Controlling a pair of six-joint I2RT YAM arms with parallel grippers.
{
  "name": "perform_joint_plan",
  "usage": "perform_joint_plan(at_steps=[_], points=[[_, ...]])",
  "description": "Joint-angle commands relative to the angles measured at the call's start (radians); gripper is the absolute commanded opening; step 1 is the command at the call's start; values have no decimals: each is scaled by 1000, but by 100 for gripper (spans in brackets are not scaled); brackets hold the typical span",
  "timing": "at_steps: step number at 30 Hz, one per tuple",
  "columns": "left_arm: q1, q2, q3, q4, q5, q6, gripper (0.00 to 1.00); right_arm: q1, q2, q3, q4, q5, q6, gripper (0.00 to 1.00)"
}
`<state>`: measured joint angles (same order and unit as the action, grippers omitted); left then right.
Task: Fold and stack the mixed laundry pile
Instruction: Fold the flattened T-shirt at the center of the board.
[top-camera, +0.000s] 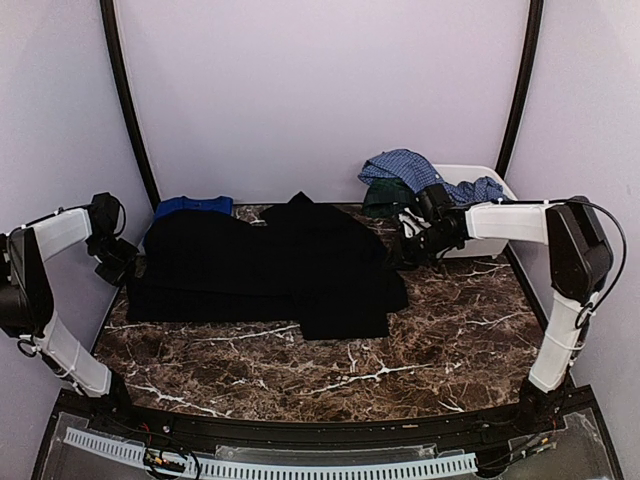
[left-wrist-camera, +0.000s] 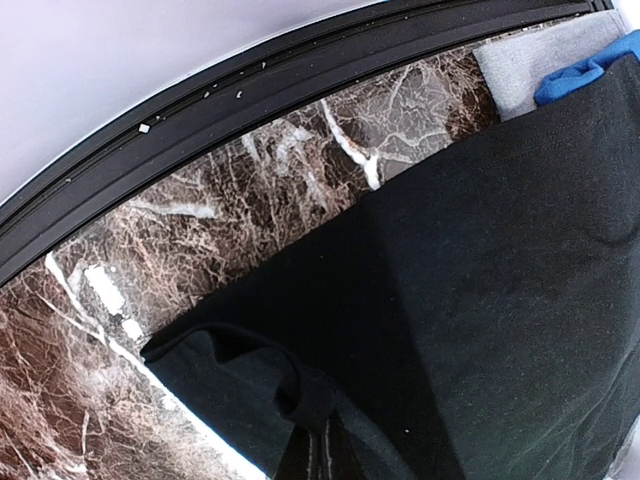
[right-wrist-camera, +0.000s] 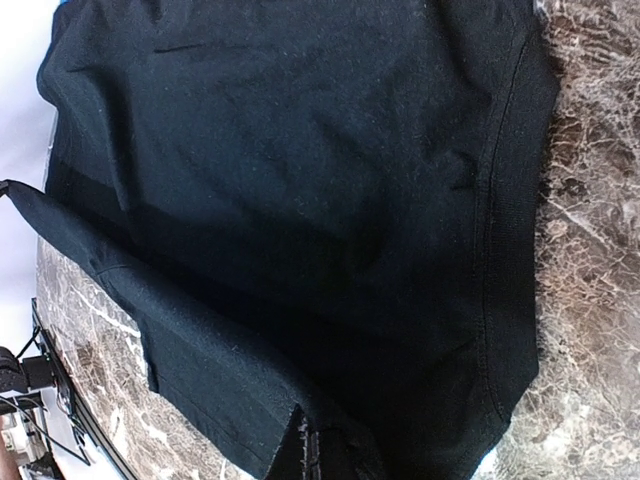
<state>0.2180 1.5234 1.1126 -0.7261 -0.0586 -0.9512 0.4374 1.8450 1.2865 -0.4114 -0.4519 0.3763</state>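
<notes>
Evidently both tools are clamped tight on cloth. The left gripper (top-camera: 118, 262) pinches the left edge of the large black garment (top-camera: 260, 270), and its wrist view shows a ridge of black fabric rising into the closed fingertips (left-wrist-camera: 315, 452). The right gripper (top-camera: 412, 248) does the same at the opposite edge, where its wrist view shows a hemmed border running into its shut fingers (right-wrist-camera: 305, 452). Holding both ends at once looks meant to keep the garment taut and flat, so it can be spread or folded over without bunching. The garment lies across the middle of the marble table (top-camera: 420, 350), seemingly doubled on its right side, with a flap reaching toward the near edge.

Around it, a royal-blue tee (top-camera: 193, 205) shows at the garment's far-left corner, touching it. At the far right, a blue checked shirt (top-camera: 405, 168) and a dark plaid garment (top-camera: 385, 197) are heaped against a white bin (top-camera: 452, 172), just behind the right gripper. That heap likely crowds the right arm's room, and the tee could get dragged along if the black cloth shifts.
</notes>
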Motion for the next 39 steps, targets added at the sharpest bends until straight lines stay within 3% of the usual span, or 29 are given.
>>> perform_joint_plan(at_steps=[1, 28, 39], points=[[11, 11, 25, 21, -10, 17, 0, -11, 29, 39, 13, -8, -10, 0], [38, 204, 32, 83, 7, 0, 0, -14, 179, 164, 23, 62, -31, 0], [47, 181, 15, 81, -8, -11, 0, -15, 170, 197, 25, 69, -34, 0]])
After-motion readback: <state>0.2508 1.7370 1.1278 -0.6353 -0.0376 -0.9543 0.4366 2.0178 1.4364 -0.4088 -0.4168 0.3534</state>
